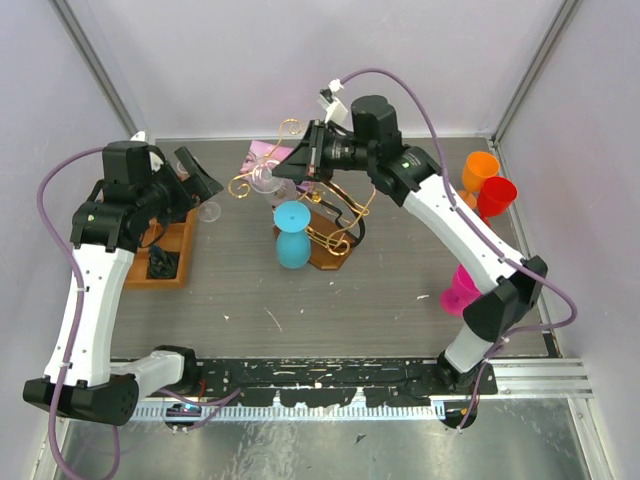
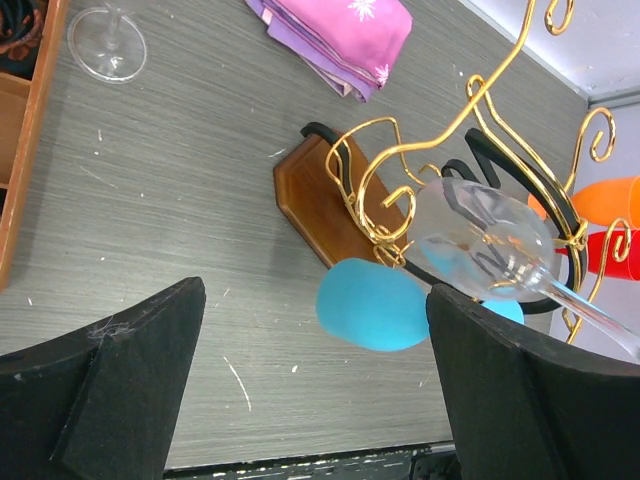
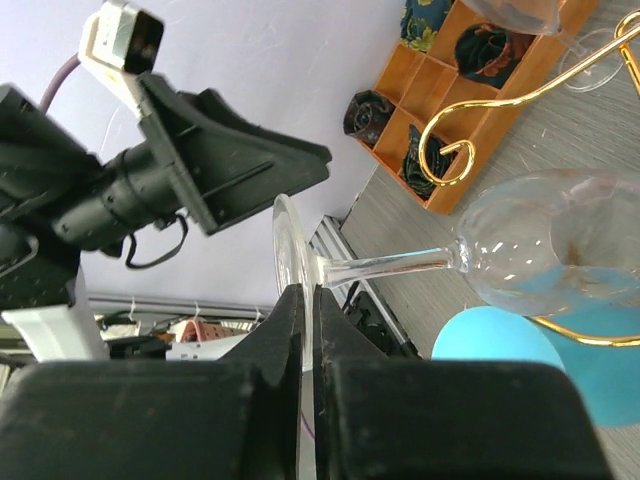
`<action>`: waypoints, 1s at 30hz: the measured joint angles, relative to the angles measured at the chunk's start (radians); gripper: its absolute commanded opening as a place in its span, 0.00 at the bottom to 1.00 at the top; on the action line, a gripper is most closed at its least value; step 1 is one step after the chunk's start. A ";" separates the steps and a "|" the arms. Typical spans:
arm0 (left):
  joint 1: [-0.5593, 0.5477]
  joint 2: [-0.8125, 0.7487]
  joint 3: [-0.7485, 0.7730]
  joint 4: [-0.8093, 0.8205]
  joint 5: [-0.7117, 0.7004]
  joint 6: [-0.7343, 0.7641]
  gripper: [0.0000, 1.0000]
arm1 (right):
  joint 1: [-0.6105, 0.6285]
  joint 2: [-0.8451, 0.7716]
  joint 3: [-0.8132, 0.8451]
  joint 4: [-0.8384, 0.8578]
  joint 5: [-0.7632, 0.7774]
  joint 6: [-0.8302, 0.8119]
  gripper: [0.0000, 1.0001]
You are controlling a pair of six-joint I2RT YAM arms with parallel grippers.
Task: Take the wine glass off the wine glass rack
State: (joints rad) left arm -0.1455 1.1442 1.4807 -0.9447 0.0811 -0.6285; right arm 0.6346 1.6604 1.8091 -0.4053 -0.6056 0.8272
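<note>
A clear wine glass (image 1: 265, 178) lies on its side in the air at the left end of the wine glass rack (image 1: 335, 215), a gold wire stand on a brown wooden base (image 2: 320, 195). My right gripper (image 3: 310, 295) is shut on the glass's round foot, with the stem (image 3: 385, 265) and bowl (image 3: 550, 250) pointing away among the gold rails. Whether the bowl touches a rail I cannot tell. My left gripper (image 1: 195, 175) hangs open to the left of the rack, nothing between its fingers (image 2: 130, 380). The bowl (image 2: 485, 235) shows just past its right finger.
A blue goblet (image 1: 292, 240) hangs upside down from the rack. An orange compartment tray (image 1: 165, 255) sits at the left with another clear glass (image 1: 208, 210) beside it. Pink cloth (image 1: 262, 155) lies behind. Orange (image 1: 481, 170), red (image 1: 497, 195) and pink (image 1: 460, 290) cups stand right.
</note>
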 measured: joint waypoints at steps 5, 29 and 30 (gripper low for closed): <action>0.008 0.004 0.010 -0.006 0.001 0.001 0.99 | 0.011 -0.033 0.067 -0.115 -0.008 -0.103 0.01; 0.056 0.351 0.467 -0.018 0.468 0.121 0.99 | 0.542 -0.116 -0.076 -0.420 1.017 -1.371 0.01; 0.056 0.356 0.477 -0.023 0.476 0.136 0.99 | 0.562 -0.116 -0.105 -0.400 1.070 -1.415 0.01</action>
State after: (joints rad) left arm -0.0895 1.5002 1.9579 -0.9680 0.5568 -0.4927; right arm 1.1965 1.5440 1.7042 -0.8055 0.4648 -0.5877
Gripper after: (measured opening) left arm 0.989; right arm 0.061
